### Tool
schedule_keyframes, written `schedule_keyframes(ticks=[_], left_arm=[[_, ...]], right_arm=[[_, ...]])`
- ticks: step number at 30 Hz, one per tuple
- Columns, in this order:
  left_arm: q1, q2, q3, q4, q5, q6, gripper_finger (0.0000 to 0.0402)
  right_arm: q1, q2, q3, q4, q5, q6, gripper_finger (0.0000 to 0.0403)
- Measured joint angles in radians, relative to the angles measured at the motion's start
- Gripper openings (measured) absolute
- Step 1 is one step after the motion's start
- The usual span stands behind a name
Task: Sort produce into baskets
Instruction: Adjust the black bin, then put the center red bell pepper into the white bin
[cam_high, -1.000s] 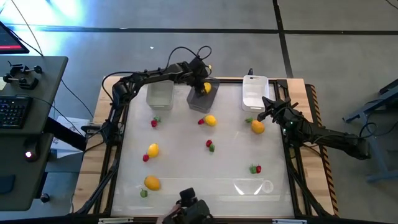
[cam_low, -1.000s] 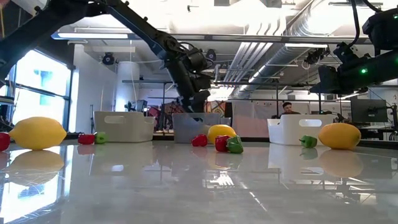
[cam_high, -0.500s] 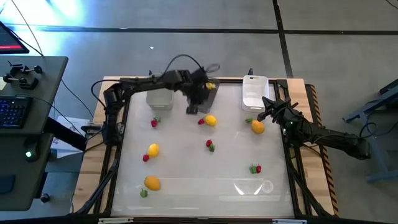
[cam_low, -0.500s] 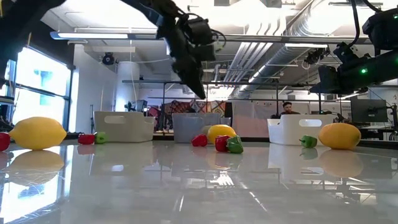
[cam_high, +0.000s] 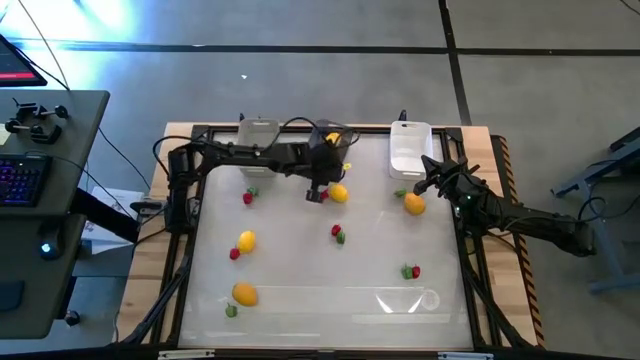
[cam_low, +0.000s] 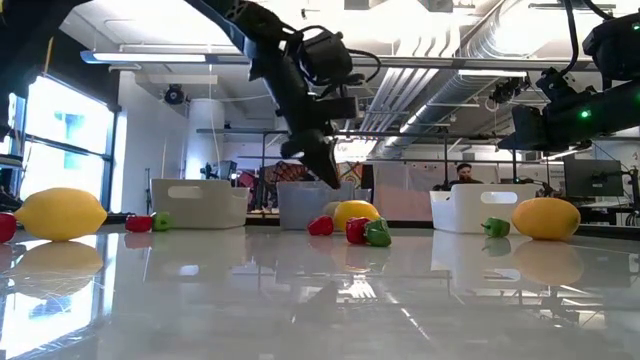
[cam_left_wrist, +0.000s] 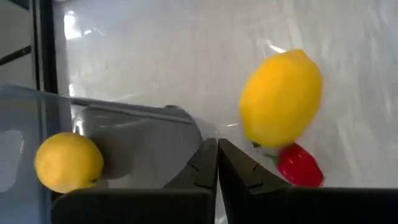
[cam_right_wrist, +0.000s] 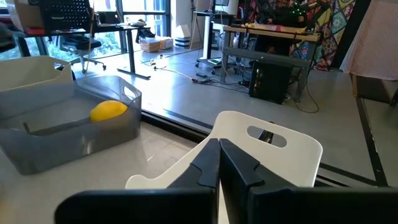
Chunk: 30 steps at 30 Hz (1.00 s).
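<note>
Leaving the grey basket (cam_high: 335, 141), where one lemon (cam_left_wrist: 68, 162) now sits, the left gripper (cam_high: 318, 188) has moved sideways toward the next lemon (cam_high: 339, 193), fingers pressed together and empty. It probably must open wide to grab that lemon. Right gripper (cam_high: 424, 184) waits by the white basket (cam_high: 410, 148), fingers together.

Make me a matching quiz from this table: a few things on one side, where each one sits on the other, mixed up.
Things:
1. lemon in tub
2. left gripper
3. white tub
4. right gripper

Places:
A. far edge of the table, on the right
B. inside the grey tub
C. next to the orange fruit, just in front of the white tub
D. over the table near a lemon and a red piece

Pairs: 1-B, 2-D, 3-A, 4-C
</note>
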Motion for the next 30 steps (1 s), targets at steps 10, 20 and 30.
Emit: schedule_keyframes(ticks=[10, 20, 30], left_arm=[[0.048, 0.005, -0.010, 0.154, 0.061, -0.092, 0.0000], [0.047, 0.013, -0.010, 0.206, 0.082, -0.109, 0.0000], [0.026, -0.003, -0.009, 0.287, 0.168, -0.133, 0.0000]], right_arm=[[0.000, 0.000, 0.000, 0.000, 0.000, 0.000, 0.0000], [0.000, 0.000, 0.000, 0.000, 0.000, 0.000, 0.0000], [0.000, 0.000, 0.000, 0.000, 0.000, 0.000, 0.0000]])
